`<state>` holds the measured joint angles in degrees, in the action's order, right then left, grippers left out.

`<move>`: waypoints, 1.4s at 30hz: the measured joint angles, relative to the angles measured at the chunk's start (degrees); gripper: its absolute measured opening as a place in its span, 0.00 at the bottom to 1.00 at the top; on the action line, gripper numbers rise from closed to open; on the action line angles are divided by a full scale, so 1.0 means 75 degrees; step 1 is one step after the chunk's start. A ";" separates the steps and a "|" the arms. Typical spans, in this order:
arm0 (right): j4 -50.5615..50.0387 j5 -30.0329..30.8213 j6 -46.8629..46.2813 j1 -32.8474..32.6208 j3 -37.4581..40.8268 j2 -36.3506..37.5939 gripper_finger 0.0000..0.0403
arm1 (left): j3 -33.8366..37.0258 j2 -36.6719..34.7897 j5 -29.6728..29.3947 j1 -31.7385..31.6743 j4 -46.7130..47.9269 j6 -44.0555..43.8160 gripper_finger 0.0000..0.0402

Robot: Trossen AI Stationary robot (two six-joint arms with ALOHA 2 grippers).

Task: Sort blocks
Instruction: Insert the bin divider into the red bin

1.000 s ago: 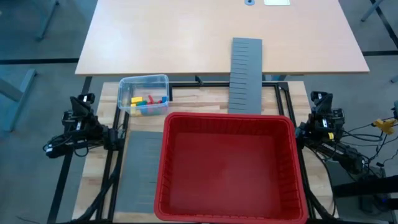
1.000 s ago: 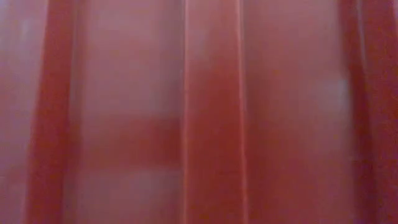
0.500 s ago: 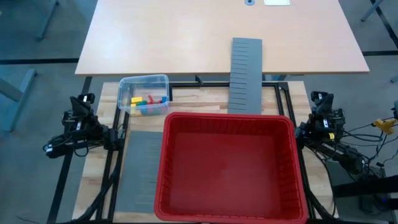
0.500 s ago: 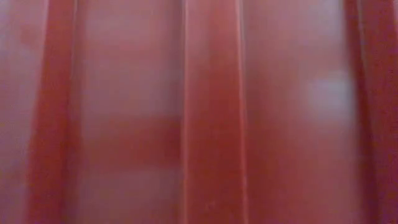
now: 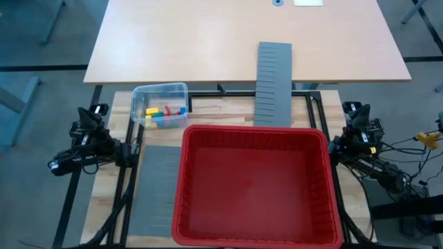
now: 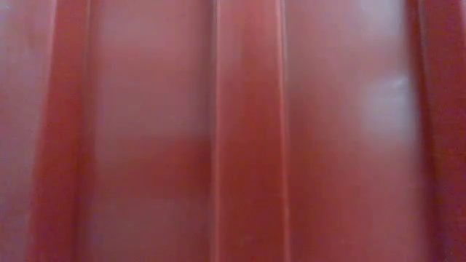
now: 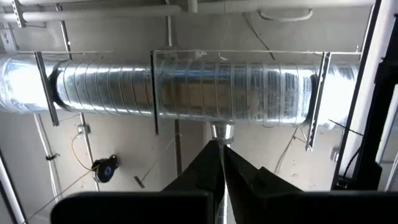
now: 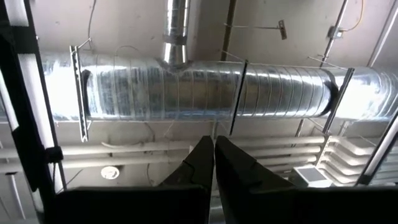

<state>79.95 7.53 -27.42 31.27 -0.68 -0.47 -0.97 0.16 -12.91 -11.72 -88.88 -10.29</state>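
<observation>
Plastic blocks (image 5: 163, 114), judged light, stiff and slippery, are best pinched across flat sides once the closed, empty left hand (image 5: 92, 111) and right hand (image 5: 354, 109) are brought in.

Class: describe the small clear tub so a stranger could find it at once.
Start at the big red plastic basket in the table's middle. Just beyond its far left corner sits a small clear plastic tub. Unlike the flat grey slotted panels nearby, it holds small coloured toy blocks.

Glossy red plastic bin (image 5: 256, 232); clear plastic tub (image 5: 160, 92); smooth plastic blocks (image 5: 163, 114); matt grey panels (image 5: 274, 76); pale wood table (image 5: 208, 41); shiny ribbed metal duct (image 7: 186, 87).
</observation>
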 joint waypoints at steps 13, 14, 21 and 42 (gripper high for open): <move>-0.2117 -0.0471 -0.0096 -0.0001 -0.0532 -0.0038 0.00 | 0.0000 0.0003 -0.0002 -0.0001 0.0417 0.0118 0.00; -0.2771 -0.0550 -0.0089 -0.0001 -0.0813 -0.0098 0.00 | 0.0000 0.0003 -0.0002 -0.0001 0.0429 0.0114 0.00; -0.6894 -0.0800 0.1176 -0.0001 -0.3505 -0.1183 0.00 | 0.0000 0.0003 -0.0002 0.0000 0.0833 0.0101 0.00; -1.1128 0.0080 0.2514 0.0019 -0.6722 -0.4354 0.00 | 0.0000 0.0003 -0.0067 0.0000 0.1727 0.0100 0.00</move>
<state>-3.51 8.13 -8.56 31.41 -51.09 -33.13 -0.97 0.19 -13.41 -11.72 -75.92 -9.55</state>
